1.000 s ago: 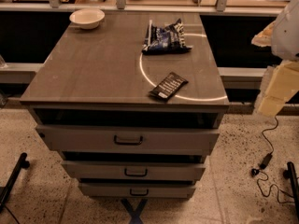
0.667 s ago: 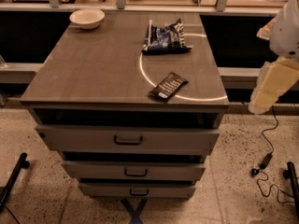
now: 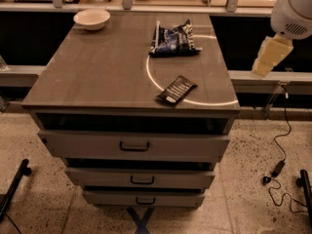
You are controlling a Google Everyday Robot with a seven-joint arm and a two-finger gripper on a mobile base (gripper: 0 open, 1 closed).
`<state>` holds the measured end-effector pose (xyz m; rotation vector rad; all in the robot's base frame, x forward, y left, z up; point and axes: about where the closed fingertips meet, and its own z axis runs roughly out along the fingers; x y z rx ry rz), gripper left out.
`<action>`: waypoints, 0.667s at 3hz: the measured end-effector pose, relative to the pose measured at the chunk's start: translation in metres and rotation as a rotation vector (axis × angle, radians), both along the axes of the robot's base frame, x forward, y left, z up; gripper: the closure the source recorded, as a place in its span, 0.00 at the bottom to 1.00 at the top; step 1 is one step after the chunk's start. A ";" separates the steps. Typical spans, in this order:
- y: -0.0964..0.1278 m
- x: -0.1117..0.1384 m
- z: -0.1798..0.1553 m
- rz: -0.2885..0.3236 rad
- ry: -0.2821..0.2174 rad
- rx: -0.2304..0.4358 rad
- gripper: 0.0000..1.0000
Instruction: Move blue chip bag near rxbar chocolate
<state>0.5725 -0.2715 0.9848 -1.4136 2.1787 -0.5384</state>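
Blue chip bag (image 3: 174, 39) lies upper centre on the cabinet top (image 3: 97, 67), rxbar chocolate (image 3: 177, 89) below it, gripper (image 3: 271, 57) hanging upper right, whether open or closed impossible to tell.

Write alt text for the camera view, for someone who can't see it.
A blue chip bag lies at the back right of a cabinet top, apart from a black chocolate bar near the front edge. A white bowl sits back left; the robot's gripper hangs off to the right.

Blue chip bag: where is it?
The blue chip bag lies far right on the table, behind the rxbar chocolate; the gripper hangs right of the table.
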 end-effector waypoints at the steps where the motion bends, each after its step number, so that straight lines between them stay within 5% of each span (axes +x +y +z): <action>1: -0.004 0.063 -0.002 0.014 -0.075 0.058 0.00; 2: 0.017 0.132 -0.015 0.031 -0.114 0.176 0.00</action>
